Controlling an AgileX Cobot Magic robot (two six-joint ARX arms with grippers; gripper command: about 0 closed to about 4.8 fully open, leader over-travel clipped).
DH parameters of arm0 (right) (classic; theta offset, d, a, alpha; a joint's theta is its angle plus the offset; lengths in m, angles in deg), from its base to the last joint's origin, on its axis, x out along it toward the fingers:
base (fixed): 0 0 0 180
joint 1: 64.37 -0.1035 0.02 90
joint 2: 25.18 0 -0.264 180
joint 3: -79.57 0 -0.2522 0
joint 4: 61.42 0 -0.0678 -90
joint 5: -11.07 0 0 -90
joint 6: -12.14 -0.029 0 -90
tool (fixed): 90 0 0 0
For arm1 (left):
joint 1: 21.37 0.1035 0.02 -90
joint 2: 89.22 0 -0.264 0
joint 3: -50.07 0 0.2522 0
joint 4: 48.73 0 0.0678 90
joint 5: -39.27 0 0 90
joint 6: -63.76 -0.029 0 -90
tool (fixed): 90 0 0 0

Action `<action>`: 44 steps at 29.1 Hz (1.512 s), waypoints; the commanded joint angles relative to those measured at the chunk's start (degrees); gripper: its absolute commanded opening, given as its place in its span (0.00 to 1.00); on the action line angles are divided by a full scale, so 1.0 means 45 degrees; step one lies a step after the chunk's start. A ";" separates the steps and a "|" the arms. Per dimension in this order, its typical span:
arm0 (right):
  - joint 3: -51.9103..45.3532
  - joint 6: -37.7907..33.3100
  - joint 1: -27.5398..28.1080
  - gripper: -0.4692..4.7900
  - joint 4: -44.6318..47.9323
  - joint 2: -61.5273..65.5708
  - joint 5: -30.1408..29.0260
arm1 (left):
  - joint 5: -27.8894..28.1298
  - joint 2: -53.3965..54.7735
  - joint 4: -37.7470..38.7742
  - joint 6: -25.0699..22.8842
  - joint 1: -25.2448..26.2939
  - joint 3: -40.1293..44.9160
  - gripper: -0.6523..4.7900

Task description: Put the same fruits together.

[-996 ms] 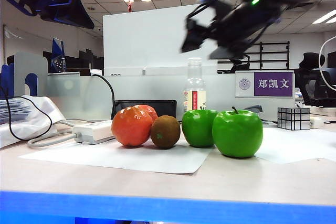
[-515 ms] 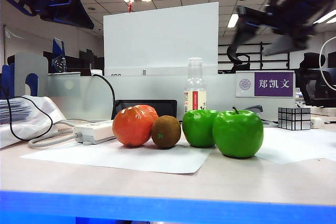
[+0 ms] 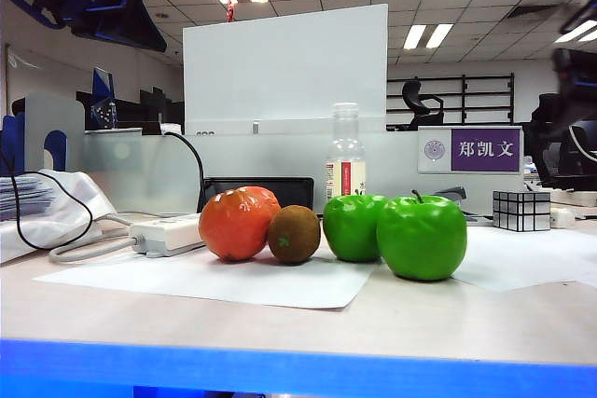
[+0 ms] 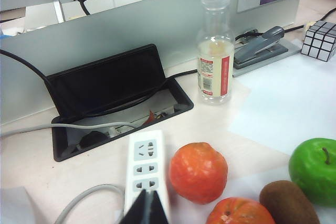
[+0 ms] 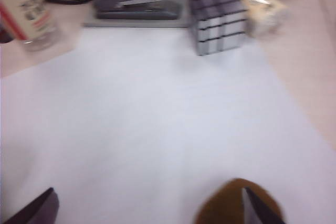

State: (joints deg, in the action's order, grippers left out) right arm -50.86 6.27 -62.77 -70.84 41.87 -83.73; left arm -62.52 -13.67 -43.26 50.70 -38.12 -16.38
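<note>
Hovering upper left, left end effector (image 4: 149,208) clenched, empty; right end effector (image 5: 147,208), released at right edge, probably lining up the kiwi (image 5: 231,203) for grouping.

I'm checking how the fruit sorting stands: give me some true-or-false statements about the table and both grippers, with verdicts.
1. The two apples sit side by side. True.
2. A kiwi lies between the tangerines and the apples. True.
3. The right gripper is shut on a kiwi. False: it is wide open above the paper, and a second kiwi lies by one finger.
4. The bottle has tipped over. False: it stands upright behind the fruits.
5. The left gripper is wide open over the apples. False: it is shut, above the power strip beside the tangerines.
</note>
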 commanded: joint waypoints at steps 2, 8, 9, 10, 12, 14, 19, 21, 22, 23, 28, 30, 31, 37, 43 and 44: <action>-0.0029 -0.0005 0.0976 1.00 -0.0044 0.0005 -0.0631 | 0.0000 -0.0039 -0.0102 0.0044 0.0010 -0.0049 0.11; -0.0364 -0.0005 0.1511 1.00 0.0321 0.0277 -0.0529 | 0.0000 -0.0039 -0.0165 0.0044 0.0010 -0.0049 0.11; -0.0602 -0.0112 0.1637 1.00 0.0612 0.0369 -0.0529 | 0.0000 -0.0039 -0.0175 0.0044 0.0010 -0.0049 0.11; -0.0806 -0.0311 0.1744 1.00 0.0777 0.0389 -0.0529 | 0.0000 -0.0039 -0.0175 0.0044 0.0010 -0.0049 0.11; -0.1185 -0.0525 0.1889 1.00 0.1025 0.0442 -0.0588 | 0.0000 -0.0039 -0.0175 0.0039 0.0010 -0.0049 0.11; -0.1350 -0.0602 0.1889 1.00 0.1146 0.0457 -0.0593 | 0.0000 -0.0039 -0.0180 0.0039 0.0010 -0.0049 0.11; -0.1433 -0.0675 0.1836 1.00 0.1355 0.0767 -0.0680 | 0.0000 -0.0039 -0.0189 0.0039 0.0010 -0.0049 0.11; -0.1433 -0.0777 0.1836 1.00 0.1491 0.1253 -0.0724 | 0.0000 -0.0039 -0.0194 0.0039 0.0010 -0.0049 0.11; -0.1433 -0.0797 0.1836 1.00 0.1515 0.1525 -0.0928 | -0.0005 -0.0039 -0.0189 0.0039 0.0010 -0.0049 0.11; -0.1433 -0.0860 0.1831 1.00 0.1647 0.1846 -0.1020 | 0.0000 -0.0039 -0.0189 0.0039 0.0010 -0.0049 0.11; -0.1428 -0.1311 0.1768 1.00 0.2715 0.2856 -0.1209 | -0.0005 -0.0039 -0.0185 0.0049 0.0010 -0.0049 0.11; -0.1428 -0.1316 0.1768 1.00 0.2885 0.3002 -0.1307 | -0.0228 -0.0039 -0.0180 0.0049 0.0010 -0.0049 0.11; -0.1428 -0.1316 0.1768 1.00 0.2982 0.3055 -0.1350 | -0.0466 -0.0039 -0.0170 0.0044 0.0010 -0.0049 0.11; -0.1423 -0.1316 0.1768 1.00 0.3560 0.3075 -0.1593 | -0.1904 -0.0039 0.0204 0.0049 0.0010 -0.0049 0.11; -0.1428 -0.1311 0.1768 1.00 0.3444 0.3356 -0.1885 | -0.3109 -0.0039 0.1098 0.0044 0.0010 -0.0049 0.11; -0.1433 -0.1311 0.1768 1.00 0.3434 0.3517 -0.1880 | -0.3113 -0.0039 0.1239 0.0044 0.0010 -0.0049 0.11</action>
State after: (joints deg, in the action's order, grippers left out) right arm -57.40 0.57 -54.72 -55.72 57.17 -91.69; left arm -76.05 -13.67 -38.17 50.70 -38.17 -16.38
